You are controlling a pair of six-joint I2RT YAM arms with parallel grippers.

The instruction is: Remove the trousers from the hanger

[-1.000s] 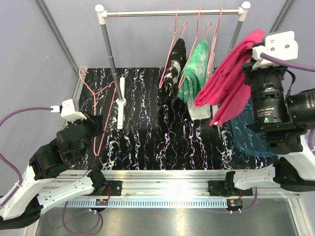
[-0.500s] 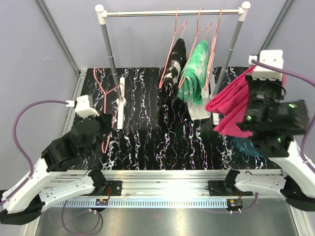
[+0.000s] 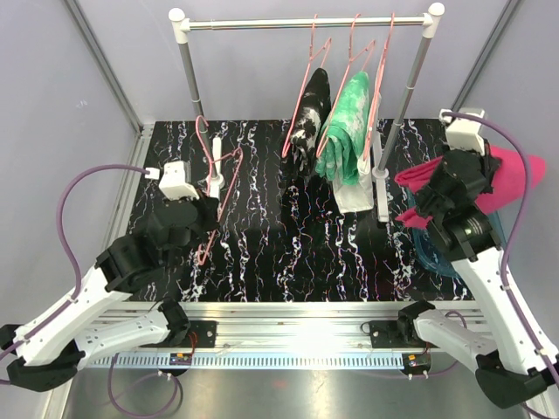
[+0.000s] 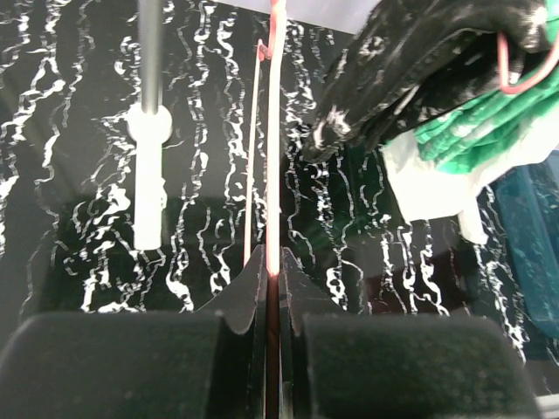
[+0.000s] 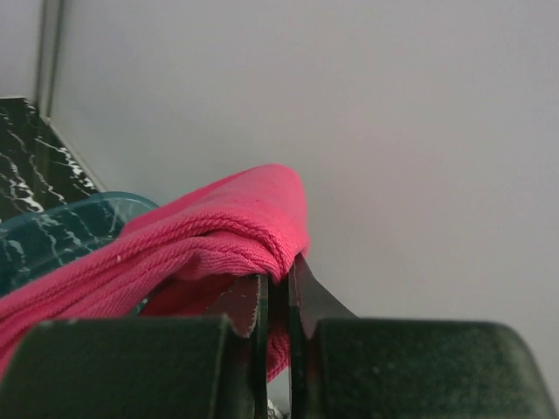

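Observation:
My right gripper is shut on the folded edge of the magenta trousers. They hang off it at the table's right side, free of any hanger. My left gripper is shut on the wire of a bare pink hanger, held over the left of the table. The black-and-white trousers and the green-and-white trousers still hang on pink hangers from the rail. Both also show in the left wrist view, the black pair above the green pair.
A teal bin sits on the marbled black table below the magenta cloth; its rim shows in the right wrist view. The rack's left post, white foot and right post stand on the table.
My right arm has come down and swung right, carrying the magenta trousers from rail height to just above the teal bin. My left arm has carried the bare hanger rightward and farther back.

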